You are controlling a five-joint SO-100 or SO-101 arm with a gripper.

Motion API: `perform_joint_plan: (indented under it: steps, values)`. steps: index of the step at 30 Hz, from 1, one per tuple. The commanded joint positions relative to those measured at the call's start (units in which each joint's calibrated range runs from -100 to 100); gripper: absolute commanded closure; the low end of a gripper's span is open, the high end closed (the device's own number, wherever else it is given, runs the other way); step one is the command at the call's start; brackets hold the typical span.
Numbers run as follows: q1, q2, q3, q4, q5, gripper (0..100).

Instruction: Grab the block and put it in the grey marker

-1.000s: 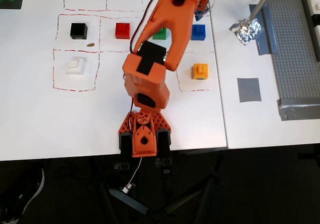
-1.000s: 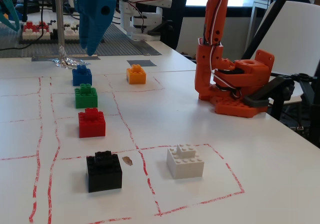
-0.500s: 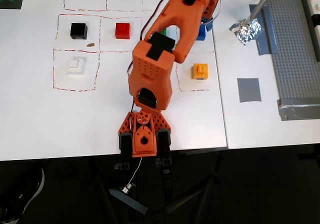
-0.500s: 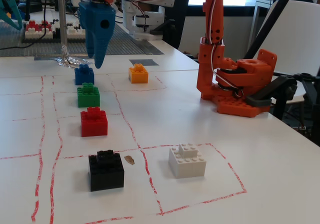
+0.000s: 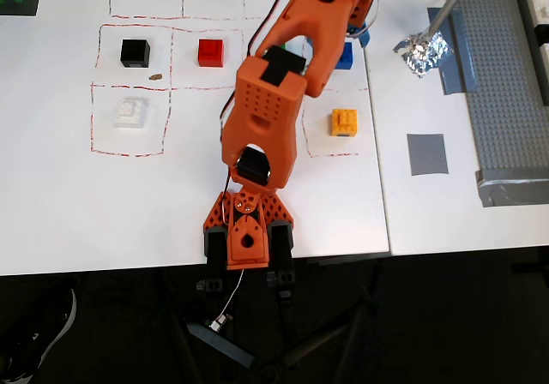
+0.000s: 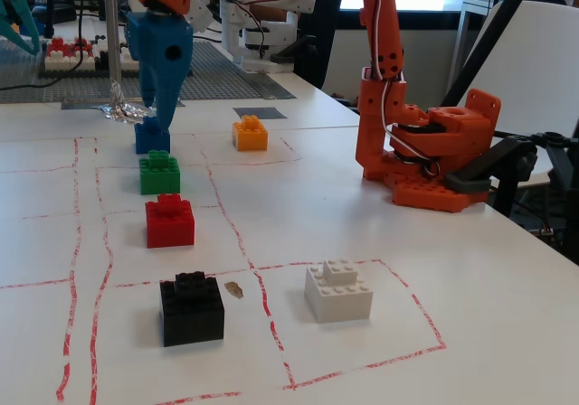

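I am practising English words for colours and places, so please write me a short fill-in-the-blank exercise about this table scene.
1. In the fixed view, the gripper comes down on the ____ block.
2. In the fixed view, the green block stands between the blue block and the ____ one.
3. The grey marker has ____ on it.

Missing words: blue; red; nothing

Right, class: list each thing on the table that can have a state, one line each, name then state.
gripper: lowered onto the blue block, grip unclear
blue block: on the table, not lifted
grey marker: empty
green block: untouched in its square
orange-yellow block: untouched, resting apart
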Motion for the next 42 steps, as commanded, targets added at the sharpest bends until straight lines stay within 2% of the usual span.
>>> perform_joint_plan:
  steps: [1, 18, 29, 34, 42]
  values:
    - [1.9, -1.8, -6.9, -0.5, -1.1, 71]
    - [3.5, 6.2, -11.1, -0.6, -2.3, 72]
    - [3.8, 5.1, -10.2, -1.4, -2.4, 88]
    - [3.8, 3.7, -9.7, -1.4, -2.2, 99]
    - [3.7, -2.6, -4.4, -1.4, -3.7, 100]
